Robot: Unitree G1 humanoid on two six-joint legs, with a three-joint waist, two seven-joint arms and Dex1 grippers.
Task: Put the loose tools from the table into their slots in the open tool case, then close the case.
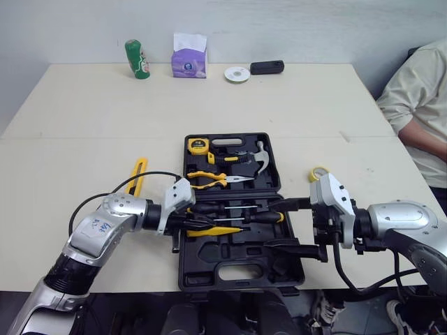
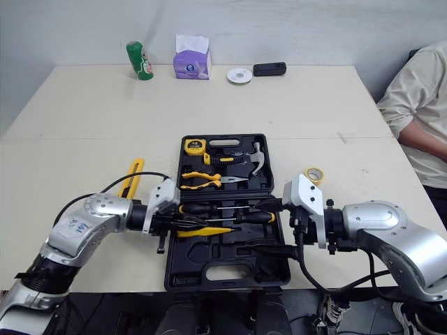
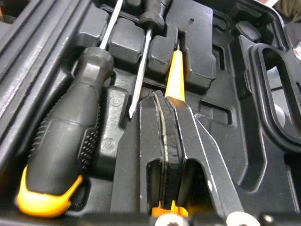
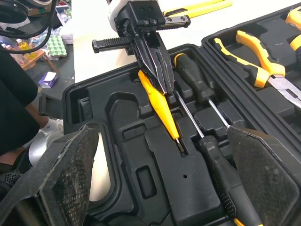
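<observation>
The left tool (image 3: 163,101) is shut empty just over the yellow screwdriver (image 1: 213,231). This lies in the half of the open tool case (image 1: 202,257) nearer the robot, just beside the two black-handled screwdrivers (image 1: 262,217). The right tool (image 1: 290,225) hangs spread wide over the case's right edge, holding nothing. On the desk (image 1: 91,118), a yellow knife (image 1: 138,176) lies just left of the case and a tape roll (image 1: 318,172) just right of it.

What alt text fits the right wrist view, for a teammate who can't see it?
The left gripper, shut and empty, is just over a slim yellow screwdriver in the open tool case beside two black-handled screwdrivers. Yellow-handled pliers sit slotted nearby, and the right gripper stands wide open in the foreground.
</observation>
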